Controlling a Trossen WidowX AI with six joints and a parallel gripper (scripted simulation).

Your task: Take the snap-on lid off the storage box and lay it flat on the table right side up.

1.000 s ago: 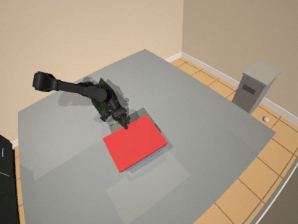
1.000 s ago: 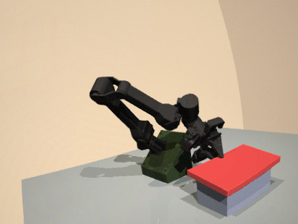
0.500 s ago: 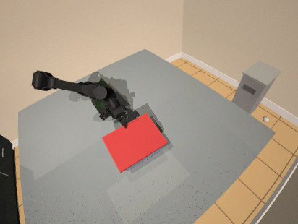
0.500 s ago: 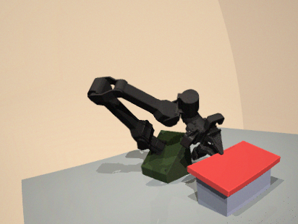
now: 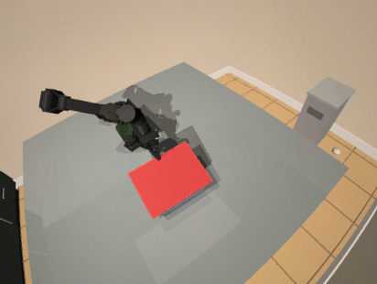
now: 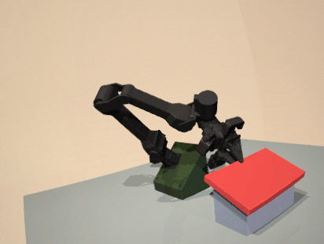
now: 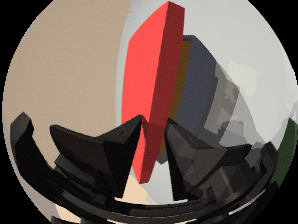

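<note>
The red lid (image 5: 169,180) (image 6: 255,177) (image 7: 142,75) lies over the blue-grey storage box (image 5: 186,200) (image 6: 271,208) (image 7: 200,85), right side up and tilted, its gripper side raised. A brown strip of the box's inside shows in the gap below the lid's edge in the wrist view. The far side of the lid is still down on or close to the box. My gripper (image 5: 160,157) (image 6: 241,160) (image 7: 153,120) is shut on the raised edge of the lid, one finger above and one below. The box stands upright on the table (image 5: 91,183) (image 6: 98,220); most of its inside is hidden.
The arm's green base (image 6: 181,177) stands on the table just behind the box, on the gripper's side. A grey cabinet (image 5: 325,110) and a small white ball (image 5: 336,151) are beyond the right table edge. A dark cabinet (image 5: 9,229) is beyond the left edge.
</note>
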